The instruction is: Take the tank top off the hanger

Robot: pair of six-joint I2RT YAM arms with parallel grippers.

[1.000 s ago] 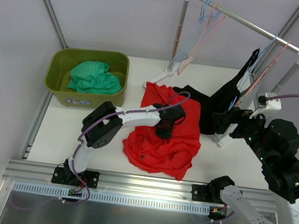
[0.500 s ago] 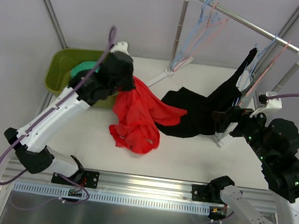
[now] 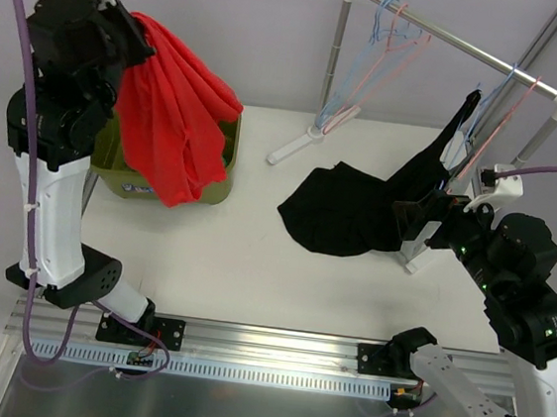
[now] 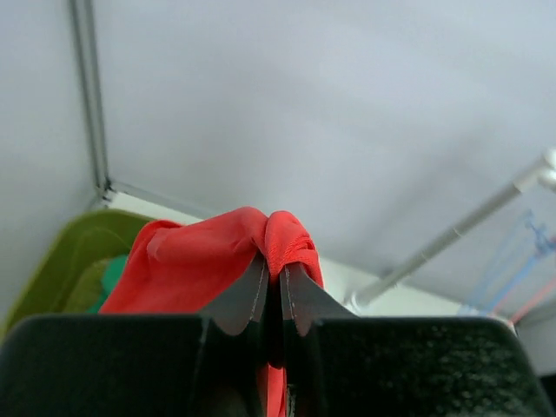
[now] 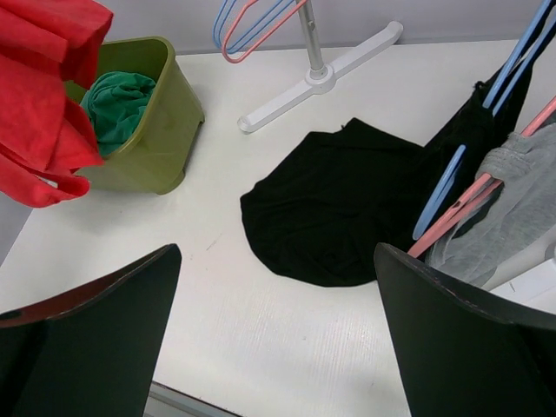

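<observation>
A black tank top [image 3: 343, 210] hangs by its upper part from blue and pink hangers [image 3: 482, 125] at the right end of the rack, and its lower part lies spread on the table. It also shows in the right wrist view [image 5: 339, 208]. My right gripper [image 3: 432, 220] is open and empty, just right of the black cloth; in its own view [image 5: 276, 252] the jaws stand wide apart. My left gripper [image 3: 137, 39] is raised high at the far left and is shut on a red garment [image 3: 174, 108], pinched between the fingers [image 4: 274, 261], hanging over the bin.
A green bin [image 3: 217, 177] with green clothes [image 5: 117, 100] stands at the back left. The rack [image 3: 456, 33] spans the back right, with empty hangers [image 3: 374, 59] near its left post. A grey garment [image 5: 512, 208] hangs beside the black one.
My left arm has lifted the red garment off the table, up and to the left, over the bin. The black tank top now lies uncovered. The right arm has barely moved.
</observation>
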